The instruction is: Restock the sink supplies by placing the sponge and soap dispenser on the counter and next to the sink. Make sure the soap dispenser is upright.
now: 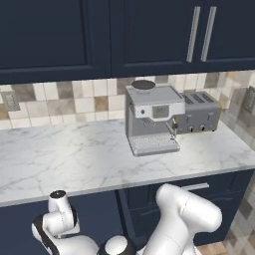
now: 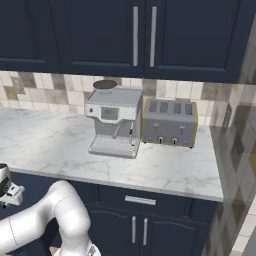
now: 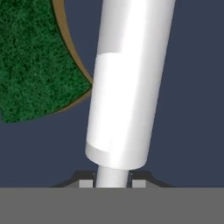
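White bottle: we see the soap dispenser right at the claw, its narrow neck running down between the two fingertips and its body stretching away ahead of us.
Claw state: we read the claw as pinched shut on the soap dispenser at the neck; the fingertips themselves are mostly cut off at the lower edge, so we judge contact from how the neck sits between them.
Step in hand: we judge this to be the pick-up of the soap dispenser. A neck grip is thin and can pivot, so we should lift slowly, keep the bottle from swinging, and turn the hand so the bottle stands upright before it goes down.
Green pad: the sponge lies just beside the bottle, ahead and to one side of the claw, with a brownish-yellow edge showing; we should clear it on the way up.
Dark blue surface: what both things rest on is plain dark blue; we cannot tell what it is.
Arm: in the base views the arm bends down below the counter.
Farther off: a coffee machine and a toaster stand on the counter.
Hidden: the pump top is cut off, and we cannot make out the sink.
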